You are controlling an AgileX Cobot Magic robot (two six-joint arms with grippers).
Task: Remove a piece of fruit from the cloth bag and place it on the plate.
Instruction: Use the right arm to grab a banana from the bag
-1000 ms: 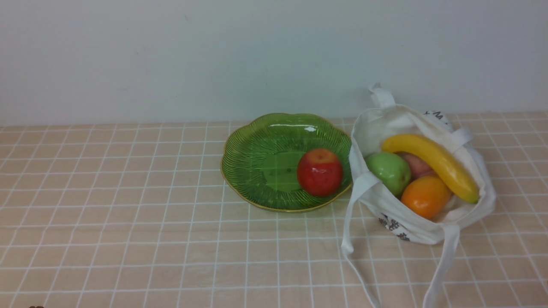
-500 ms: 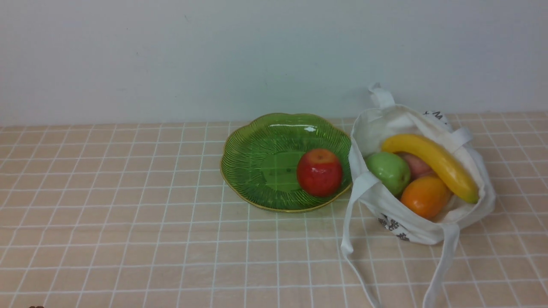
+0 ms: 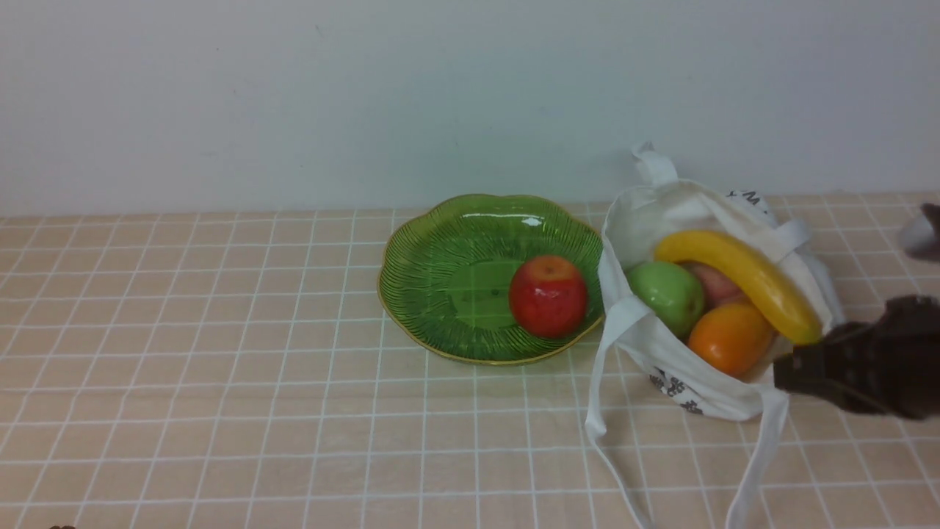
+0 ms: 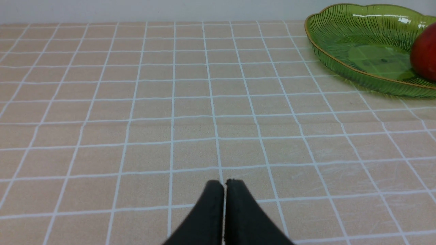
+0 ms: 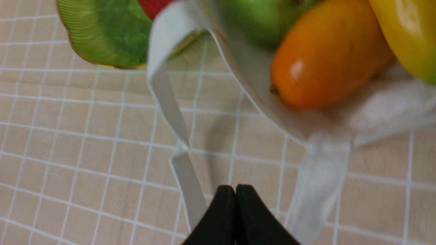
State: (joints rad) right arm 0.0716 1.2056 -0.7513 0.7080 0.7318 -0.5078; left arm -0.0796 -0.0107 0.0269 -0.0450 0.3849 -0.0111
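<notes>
Front view: right gripper, absent a second ago, now reaches in from the right edge of the tabletop, blurred, its tip just beside the cloth bag. Jaws pressed together, holding nothing. Left gripper: closed, empty, low over bare tabletop. Banana: unmoved, lying across the bag's mouth atop other fruit. Plate, toward the back edge: carries a red apple.
</notes>
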